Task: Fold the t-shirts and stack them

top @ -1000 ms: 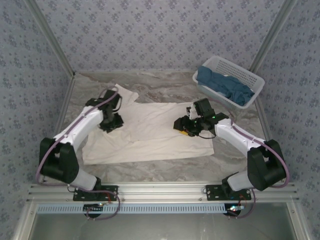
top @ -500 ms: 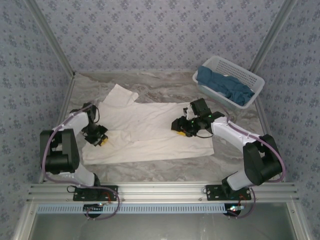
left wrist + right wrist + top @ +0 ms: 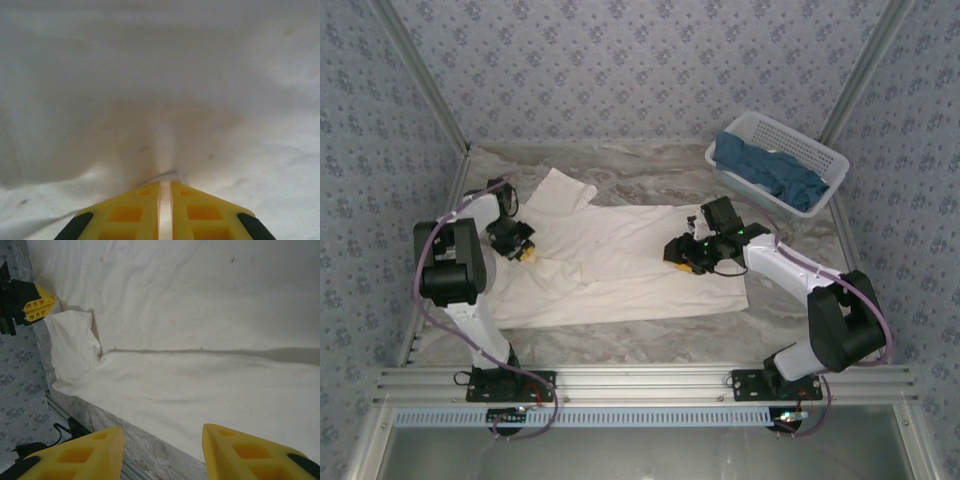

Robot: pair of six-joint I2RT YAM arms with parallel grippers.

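Observation:
The cream-white t-shirt point(image 3: 620, 265) lies spread flat across the middle of the table. My left gripper point(image 3: 524, 251) is at its left edge, shut on a thin fold of the cloth point(image 3: 150, 75), which shows as a cream strip between the yellow fingers point(image 3: 135, 210). The right wrist view shows that same gripper point(image 3: 36, 303) pinching the shirt by a bunched sleeve point(image 3: 75, 345). My right gripper point(image 3: 686, 262) hovers open over the shirt's right half point(image 3: 200, 315), its fingers point(image 3: 100, 450) apart with nothing between them. Dark teal-blue t-shirts point(image 3: 770, 170) lie heaped in the basket.
The white lattice basket point(image 3: 820, 150) stands at the back right corner. Bare marble table point(image 3: 650, 180) runs behind the shirt and along its front edge point(image 3: 150, 450). Patterned walls close in the left, back and right sides.
My left arm swung off the shirt to its left edge, then drew back a little, and its gripper closed on the cloth. The right gripper barely moved.

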